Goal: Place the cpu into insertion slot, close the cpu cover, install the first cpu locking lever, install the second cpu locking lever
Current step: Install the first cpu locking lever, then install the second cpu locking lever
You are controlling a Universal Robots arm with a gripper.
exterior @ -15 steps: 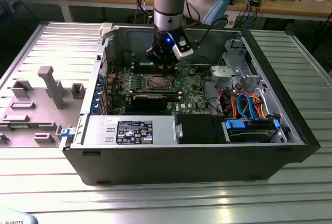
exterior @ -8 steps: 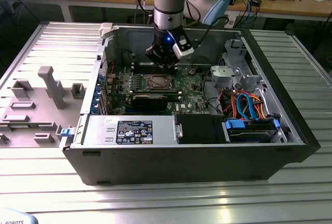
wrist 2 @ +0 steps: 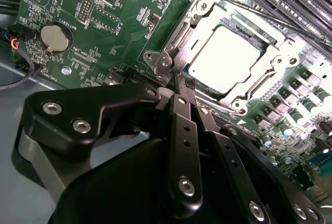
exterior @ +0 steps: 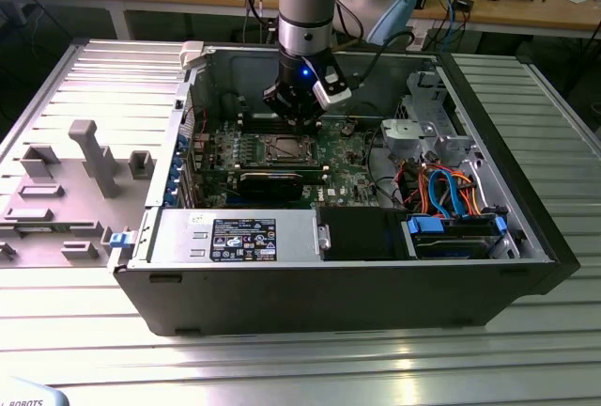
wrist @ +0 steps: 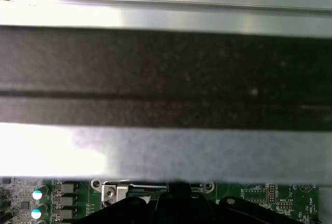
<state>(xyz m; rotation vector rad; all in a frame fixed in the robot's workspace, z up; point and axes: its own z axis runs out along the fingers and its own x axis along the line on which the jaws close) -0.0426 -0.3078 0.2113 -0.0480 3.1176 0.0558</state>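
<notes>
The gripper (wrist 2: 179, 81) hangs low over the green motherboard (wrist 2: 129, 22) inside the open computer case (exterior: 526, 237), its black fingers (wrist 2: 181, 130) pressed together with no gap showing and nothing visibly held between them. Their tips sit at the corner of the insertion slot (wrist 2: 205, 14), beside a screw boss on the silvery rim.

In the second wrist view the cpu (wrist 2: 225, 53) lies flat in the socket, its pale metal top glaring under the light. The cpu cover (wrist 2: 270, 71) lies down around it, framing the chip through its square window. A thin locking lever (wrist 2: 270, 19) slants away from one edge of the socket, at an angle to the long memory slots (wrist 2: 295, 1).

White printing marks the board near a round coin battery (wrist 2: 56, 38), too small to read reliably. In the exterior view a black label (exterior: 244, 239) sits on the power supply.
</notes>
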